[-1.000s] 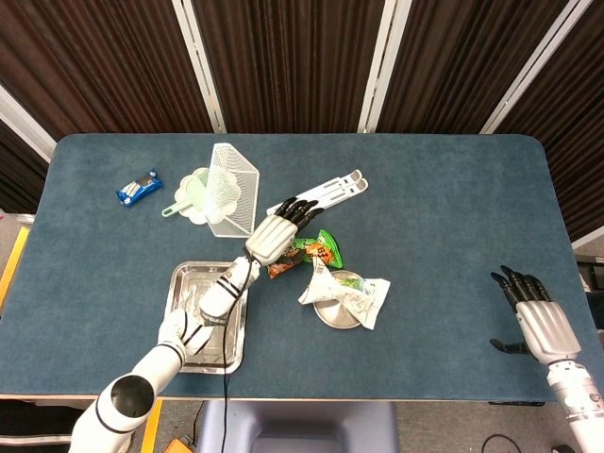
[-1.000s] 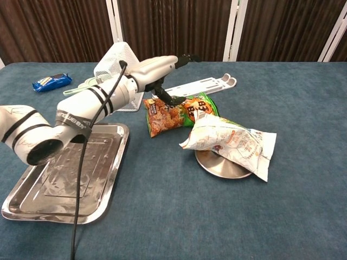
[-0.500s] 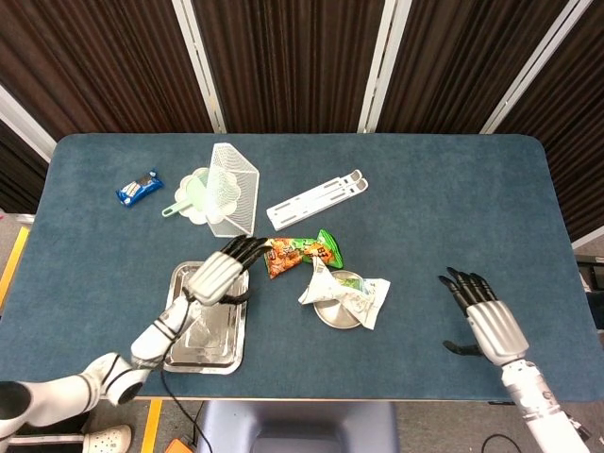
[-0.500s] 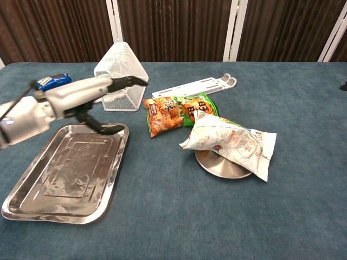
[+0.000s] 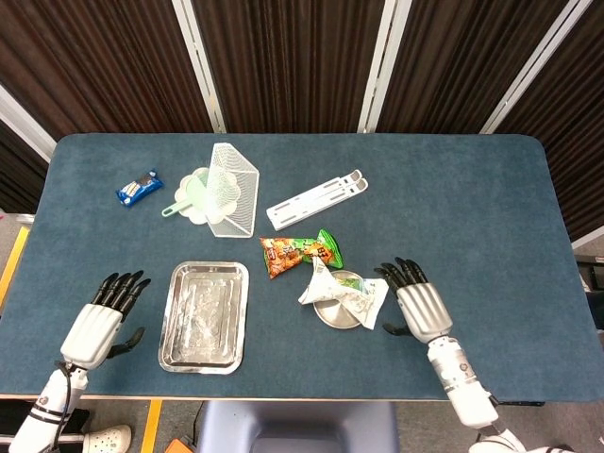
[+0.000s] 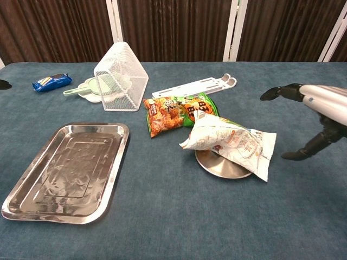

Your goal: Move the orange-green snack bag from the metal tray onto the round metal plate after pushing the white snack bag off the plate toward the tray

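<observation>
The white snack bag (image 5: 345,293) covers the round metal plate (image 5: 332,312), overhanging its right edge. The right hand (image 5: 419,308), fingers spread and holding nothing, sits just beside it. The orange-green snack bag (image 5: 302,254) lies on the table between plate and metal tray (image 5: 203,316). The left hand (image 5: 97,326), fingers apart, is beyond the tray's left edge.

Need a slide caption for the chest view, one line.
Right hand open beside white snack bag on round metal plate; orange-green snack bag on table, metal tray empty.

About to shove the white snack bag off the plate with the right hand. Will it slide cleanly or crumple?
The white snack bag looks puffy and creased, so it will probably crumple first. It overhangs the round metal plate, whose smooth surface should let it slide easily. It seems light, so the right robot hand may flip it.
</observation>
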`<state>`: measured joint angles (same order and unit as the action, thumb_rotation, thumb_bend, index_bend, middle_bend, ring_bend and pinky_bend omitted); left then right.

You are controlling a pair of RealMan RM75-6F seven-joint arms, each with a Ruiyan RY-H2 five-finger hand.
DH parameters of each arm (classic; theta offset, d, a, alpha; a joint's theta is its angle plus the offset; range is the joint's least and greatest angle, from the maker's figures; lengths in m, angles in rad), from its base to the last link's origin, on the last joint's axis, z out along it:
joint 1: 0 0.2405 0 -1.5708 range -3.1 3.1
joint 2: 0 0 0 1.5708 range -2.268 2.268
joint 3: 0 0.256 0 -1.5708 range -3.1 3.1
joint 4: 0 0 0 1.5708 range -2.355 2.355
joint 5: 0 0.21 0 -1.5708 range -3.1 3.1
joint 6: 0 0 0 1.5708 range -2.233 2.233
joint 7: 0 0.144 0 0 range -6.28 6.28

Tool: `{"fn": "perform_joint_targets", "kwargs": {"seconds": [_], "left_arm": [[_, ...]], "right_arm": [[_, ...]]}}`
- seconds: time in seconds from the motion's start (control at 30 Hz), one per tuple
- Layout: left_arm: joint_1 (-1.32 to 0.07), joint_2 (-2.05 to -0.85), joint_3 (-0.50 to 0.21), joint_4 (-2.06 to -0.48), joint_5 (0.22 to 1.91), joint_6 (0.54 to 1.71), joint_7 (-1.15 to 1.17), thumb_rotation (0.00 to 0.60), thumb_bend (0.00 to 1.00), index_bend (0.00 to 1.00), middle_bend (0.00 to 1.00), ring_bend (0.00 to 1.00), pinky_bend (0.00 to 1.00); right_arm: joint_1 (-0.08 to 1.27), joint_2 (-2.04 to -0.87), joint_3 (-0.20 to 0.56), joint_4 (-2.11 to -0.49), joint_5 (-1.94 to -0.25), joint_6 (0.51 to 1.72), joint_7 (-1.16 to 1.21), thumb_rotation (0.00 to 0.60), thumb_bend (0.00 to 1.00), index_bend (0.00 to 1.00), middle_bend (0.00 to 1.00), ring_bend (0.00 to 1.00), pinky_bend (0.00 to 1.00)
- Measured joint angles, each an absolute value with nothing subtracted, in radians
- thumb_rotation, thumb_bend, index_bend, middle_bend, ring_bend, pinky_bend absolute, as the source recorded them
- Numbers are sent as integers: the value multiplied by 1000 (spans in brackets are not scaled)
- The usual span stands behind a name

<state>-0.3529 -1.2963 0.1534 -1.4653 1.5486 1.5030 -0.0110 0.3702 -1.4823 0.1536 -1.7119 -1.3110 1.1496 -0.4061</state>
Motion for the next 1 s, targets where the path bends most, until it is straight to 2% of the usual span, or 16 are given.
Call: {"fn": "perform_joint_targets", "kwargs": {"seconds": [0.33, 0.53, 0.67, 0.73, 0.87, 1.0], "left_arm": [[-291, -1267, 140, -1380, 1566, 1516, -147, 600, 367, 0, 0, 0, 27], [-286, -1250, 116, -1370, 1564, 1478, -190, 600, 365, 0, 0, 0, 27], [-282, -1248, 101, -1361, 1565, 1471, -202, 600, 365, 0, 0, 0, 27], [-278, -1247, 94, -1357, 1563, 1469, -205, 600, 366, 0, 0, 0, 27], [-274, -1245, 83, -1353, 1568, 1468, -218, 600, 366, 0, 0, 0, 27], [-269, -1246, 73, -1346, 1569, 1463, -222, 600, 366, 0, 0, 0, 27]], "right_arm": [[472, -1631, 213, -1704, -1082, 1118, -613, 600, 232, 303, 247, 73, 151], [518, -1705, 241, -1643, -985, 1118, -645, 600, 255, 371, 280, 87, 151], [549, -1733, 253, -1613, -926, 1101, -653, 600, 322, 448, 321, 121, 164], [569, -1749, 259, -1596, -895, 1087, -656, 600, 344, 512, 360, 167, 221], [597, -1784, 262, -1560, -886, 1088, -658, 600, 422, 691, 485, 329, 429], [600, -1795, 253, -1551, -928, 1128, -653, 600, 462, 753, 536, 397, 516]]}}
